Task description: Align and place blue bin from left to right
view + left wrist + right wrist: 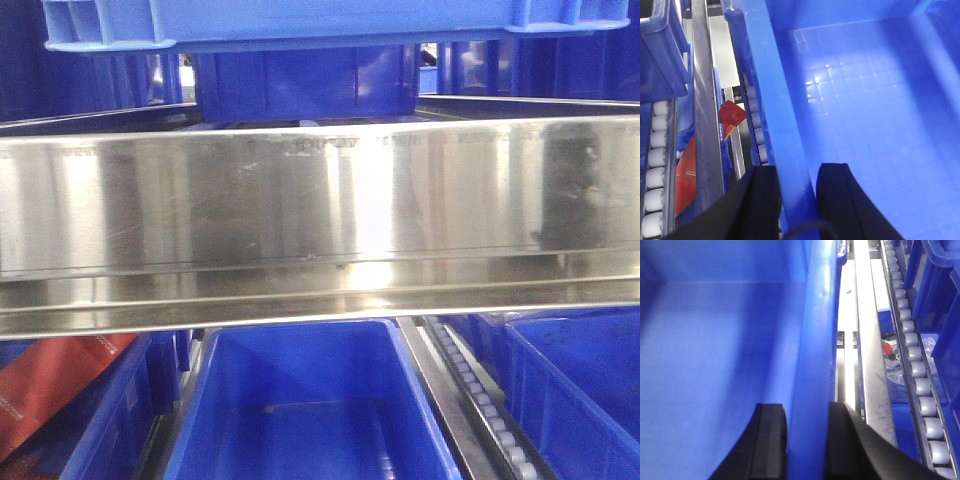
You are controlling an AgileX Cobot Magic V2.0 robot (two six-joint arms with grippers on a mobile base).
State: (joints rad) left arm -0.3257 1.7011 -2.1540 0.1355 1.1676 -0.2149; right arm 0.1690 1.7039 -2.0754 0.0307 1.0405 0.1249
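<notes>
Exterior front-facing view: the blue bin [300, 20] sits high at the top edge, above the steel shelf rail [320, 200]. The left gripper [797, 195] pinches the rim of its left wall, and the right gripper [807, 435] pinches the right wall, each closed down to the wall's thickness. The grasp looks done. Squaring the bin with the roller track [920, 385], setting it down and letting go appear to remain.
</notes>
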